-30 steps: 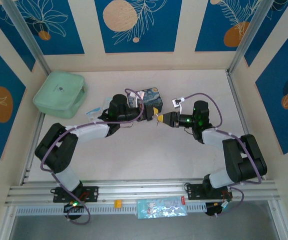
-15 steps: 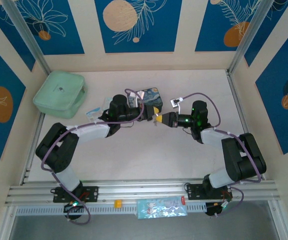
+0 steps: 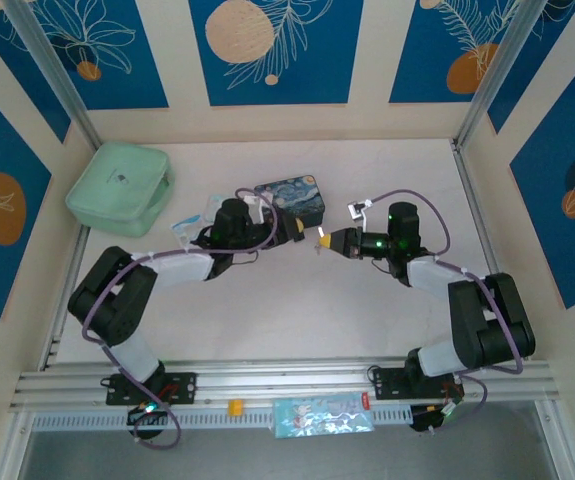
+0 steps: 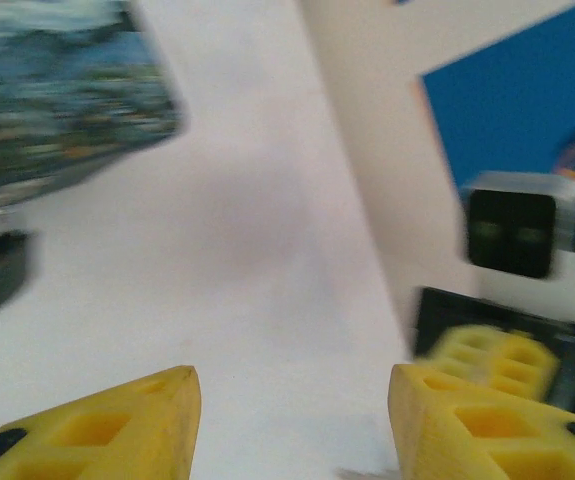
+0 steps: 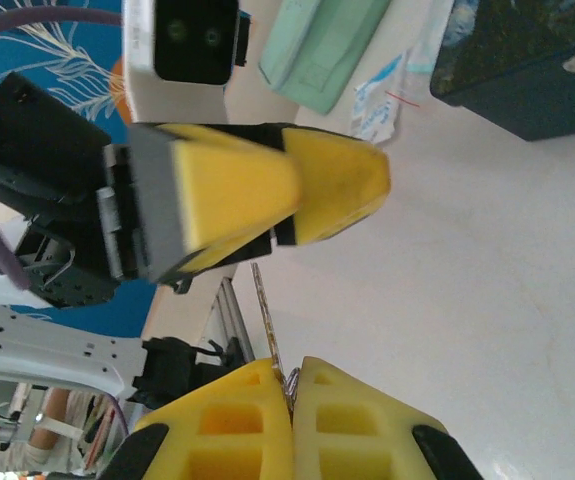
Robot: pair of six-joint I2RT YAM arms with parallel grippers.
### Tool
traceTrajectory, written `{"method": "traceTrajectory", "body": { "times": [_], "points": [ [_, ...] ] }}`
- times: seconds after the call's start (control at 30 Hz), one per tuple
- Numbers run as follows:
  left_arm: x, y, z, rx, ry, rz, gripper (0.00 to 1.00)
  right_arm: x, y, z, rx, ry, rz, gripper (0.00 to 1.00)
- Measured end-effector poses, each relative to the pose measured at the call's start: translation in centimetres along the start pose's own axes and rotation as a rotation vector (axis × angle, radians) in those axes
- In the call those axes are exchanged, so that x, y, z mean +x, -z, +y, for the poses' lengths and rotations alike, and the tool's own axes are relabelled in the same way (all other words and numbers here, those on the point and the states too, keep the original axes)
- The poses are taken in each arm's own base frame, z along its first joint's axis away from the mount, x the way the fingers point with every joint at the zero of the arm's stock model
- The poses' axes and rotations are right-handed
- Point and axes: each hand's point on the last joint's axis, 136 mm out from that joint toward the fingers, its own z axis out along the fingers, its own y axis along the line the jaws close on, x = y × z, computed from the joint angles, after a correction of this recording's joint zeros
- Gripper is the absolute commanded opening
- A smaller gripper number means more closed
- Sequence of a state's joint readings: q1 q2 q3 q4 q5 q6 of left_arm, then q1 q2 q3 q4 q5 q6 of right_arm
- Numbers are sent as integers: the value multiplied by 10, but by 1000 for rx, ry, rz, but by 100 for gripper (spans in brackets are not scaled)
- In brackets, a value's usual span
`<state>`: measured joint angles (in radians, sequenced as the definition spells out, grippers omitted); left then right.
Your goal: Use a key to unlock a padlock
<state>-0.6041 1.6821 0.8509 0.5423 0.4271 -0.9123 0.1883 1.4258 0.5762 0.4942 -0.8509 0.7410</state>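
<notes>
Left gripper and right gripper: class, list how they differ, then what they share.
1. The left gripper has its fingers spread apart; the right gripper has its fingers pressed together.
2. The left gripper holds nothing; the right gripper pinches the key, a thin metal strip sticking out past its tips.
Shared: both have yellow fingers and face each other, tips close.
</notes>
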Motion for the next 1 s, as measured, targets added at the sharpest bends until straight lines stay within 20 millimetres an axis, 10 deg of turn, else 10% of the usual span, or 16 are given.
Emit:
{"method": "traceTrajectory", "body": {
  "times": [0.33,1.0],
  "points": [
    [29,-33,94,-252,28,18,48,11,2,-25,120,-66,14,0],
    [1,-80,100,-415,-132,-133,38,9,4,-33,163,-68,-2,0]
  ]
}}
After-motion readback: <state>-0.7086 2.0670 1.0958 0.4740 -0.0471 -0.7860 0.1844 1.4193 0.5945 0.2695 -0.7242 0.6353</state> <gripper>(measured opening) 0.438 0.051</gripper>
